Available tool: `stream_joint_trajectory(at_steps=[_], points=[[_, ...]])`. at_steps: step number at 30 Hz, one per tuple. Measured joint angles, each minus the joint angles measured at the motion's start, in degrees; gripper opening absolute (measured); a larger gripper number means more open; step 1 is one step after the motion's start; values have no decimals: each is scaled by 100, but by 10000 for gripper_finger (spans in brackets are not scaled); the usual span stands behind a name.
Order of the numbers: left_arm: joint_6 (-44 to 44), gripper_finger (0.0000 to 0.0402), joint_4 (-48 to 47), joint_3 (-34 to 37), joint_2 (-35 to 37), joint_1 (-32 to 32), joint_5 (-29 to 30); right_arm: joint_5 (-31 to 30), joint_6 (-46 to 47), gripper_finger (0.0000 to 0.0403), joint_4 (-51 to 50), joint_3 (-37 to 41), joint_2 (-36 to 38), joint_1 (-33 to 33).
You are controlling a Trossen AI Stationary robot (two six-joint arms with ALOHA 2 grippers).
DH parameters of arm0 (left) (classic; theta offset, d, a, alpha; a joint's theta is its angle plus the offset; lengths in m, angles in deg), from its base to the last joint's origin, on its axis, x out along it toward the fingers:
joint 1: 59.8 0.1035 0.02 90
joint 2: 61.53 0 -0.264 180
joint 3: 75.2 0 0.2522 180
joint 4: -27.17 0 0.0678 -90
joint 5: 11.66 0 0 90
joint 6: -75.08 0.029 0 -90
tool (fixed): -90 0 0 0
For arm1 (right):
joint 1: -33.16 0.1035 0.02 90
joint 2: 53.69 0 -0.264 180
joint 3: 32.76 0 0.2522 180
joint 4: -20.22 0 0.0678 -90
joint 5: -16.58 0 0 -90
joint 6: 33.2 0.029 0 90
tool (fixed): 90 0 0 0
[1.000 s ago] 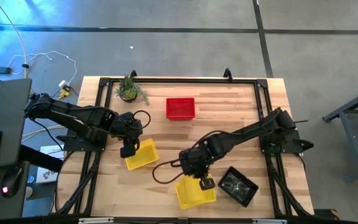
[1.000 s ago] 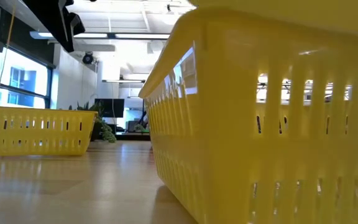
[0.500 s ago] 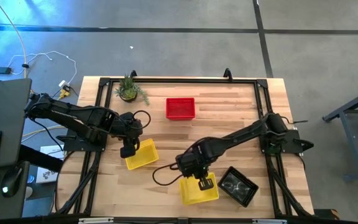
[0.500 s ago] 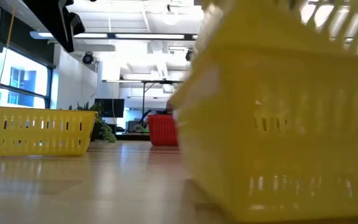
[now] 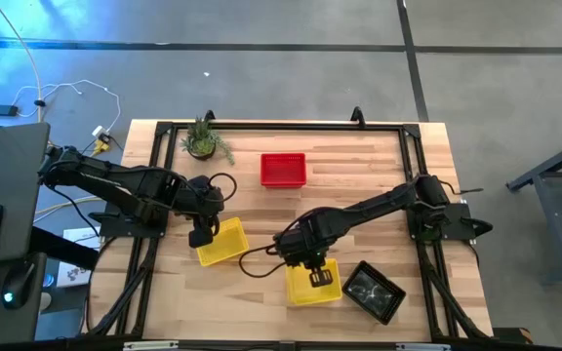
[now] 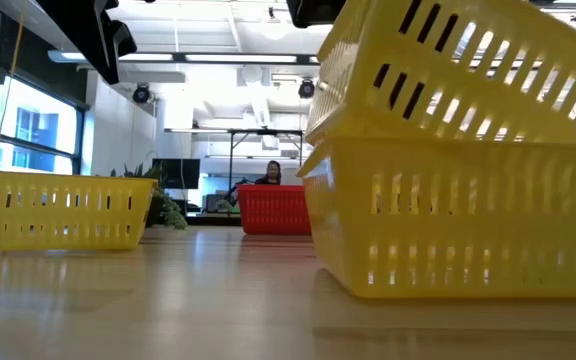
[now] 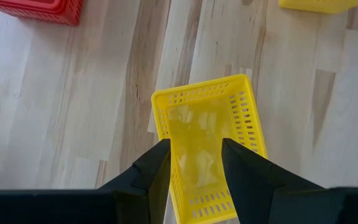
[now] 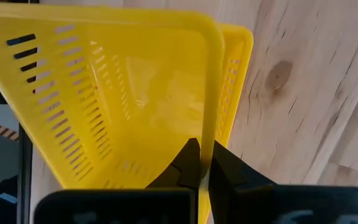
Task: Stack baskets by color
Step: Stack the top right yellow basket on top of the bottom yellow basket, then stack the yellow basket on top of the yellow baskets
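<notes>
At six o'clock on the desk (image 5: pixel 359 175), the right tool (image 5: pixel 322 277) pinches a tilted yellow basket's (image 6: pixel 468 70) rim over another yellow basket (image 6: pixel 458 215); released crooked, it could jam. At nine o'clock, the left tool (image 5: pixel 200 237), spread, hovers above a third yellow basket (image 5: pixel 222 242).

Right gripper (image 5: pixel 322 278) pulls back from the near table edge, carrying its yellow basket (image 5: pixel 312 281) with it; basket swings from a skewed lie to nearly square with the table. In the low view that basket (image 6: pixel 468 75) recedes from the lens, now tilted in a second yellow basket (image 6: pixel 458 220) beneath. Red basket (image 6: pixel 273 210) comes into sight behind.
</notes>
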State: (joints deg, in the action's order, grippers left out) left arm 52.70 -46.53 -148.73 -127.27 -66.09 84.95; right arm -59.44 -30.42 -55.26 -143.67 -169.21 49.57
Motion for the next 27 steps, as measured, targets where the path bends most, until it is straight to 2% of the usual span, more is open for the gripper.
stream_joint_trajectory(at_steps=[8, 19, 27], points=[[0, 129, 0, 0, 0, 0, 0, 4, -34, 4, -29, 0, 0, -42], [0, 129, 0, 0, 0, 0, 0, -240, 7, 78, -56, 0, 0, -56], [4, 129, 0, 0, 0, -2, 85, -283, 256, 91, -72, -10, 11, -144]])
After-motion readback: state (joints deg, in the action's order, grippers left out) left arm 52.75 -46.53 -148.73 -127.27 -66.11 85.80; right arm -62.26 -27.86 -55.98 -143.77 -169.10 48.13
